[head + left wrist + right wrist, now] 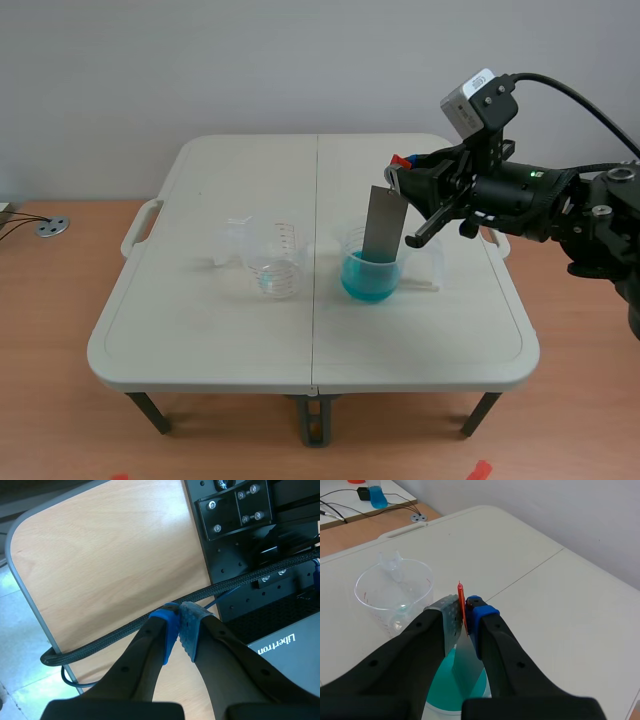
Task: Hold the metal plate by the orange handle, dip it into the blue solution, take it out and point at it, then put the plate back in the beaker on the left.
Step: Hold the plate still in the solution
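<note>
A grey metal plate (384, 222) hangs upright from its orange handle (401, 160), its lower edge down inside the beaker of blue solution (371, 266). My right gripper (402, 175) is shut on that handle; in the right wrist view the orange handle (461, 605) is pinched between the pads, with the plate (467, 660) dropping into the blue liquid (445, 690) below. The clear beaker (271, 260) stands to the left of the blue one, seen ahead of the right gripper (464, 611) as clear beaker (393, 595). My left gripper (179, 614) is shut on nothing, off the table.
The white folding table (200, 330) has a centre seam, and wooden floor lies around it. Under the left gripper are a wooden board (110, 565), a braided black cable (150, 625) and black mounting hardware (260, 540). A small blue bottle (378, 495) stands far off.
</note>
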Motion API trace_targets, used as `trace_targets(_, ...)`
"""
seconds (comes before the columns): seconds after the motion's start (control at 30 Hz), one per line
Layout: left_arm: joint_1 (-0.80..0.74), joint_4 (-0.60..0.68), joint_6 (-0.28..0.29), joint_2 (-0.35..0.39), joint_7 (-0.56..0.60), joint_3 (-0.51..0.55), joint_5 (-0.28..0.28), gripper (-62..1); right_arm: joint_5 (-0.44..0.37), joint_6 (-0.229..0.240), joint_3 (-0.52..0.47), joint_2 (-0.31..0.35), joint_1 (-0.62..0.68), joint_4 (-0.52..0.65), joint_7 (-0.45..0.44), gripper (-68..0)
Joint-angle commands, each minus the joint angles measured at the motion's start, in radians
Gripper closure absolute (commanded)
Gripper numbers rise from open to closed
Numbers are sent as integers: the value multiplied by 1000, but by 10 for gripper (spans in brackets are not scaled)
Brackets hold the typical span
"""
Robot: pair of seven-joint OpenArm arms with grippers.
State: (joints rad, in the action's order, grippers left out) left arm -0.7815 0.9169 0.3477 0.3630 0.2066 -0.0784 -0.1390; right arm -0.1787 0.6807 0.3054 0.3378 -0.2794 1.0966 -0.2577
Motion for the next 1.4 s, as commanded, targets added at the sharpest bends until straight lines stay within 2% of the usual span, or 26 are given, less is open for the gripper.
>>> trace_targets(0.0,-10,11,6,-3,3,-2,-3,-16,0,2,4,3,-16,5,-4,-13)
trace_targets(1.37,-2,11,6,-2,3,-2,-2,-16,0,2,3,3,-17,6,-19,-13)
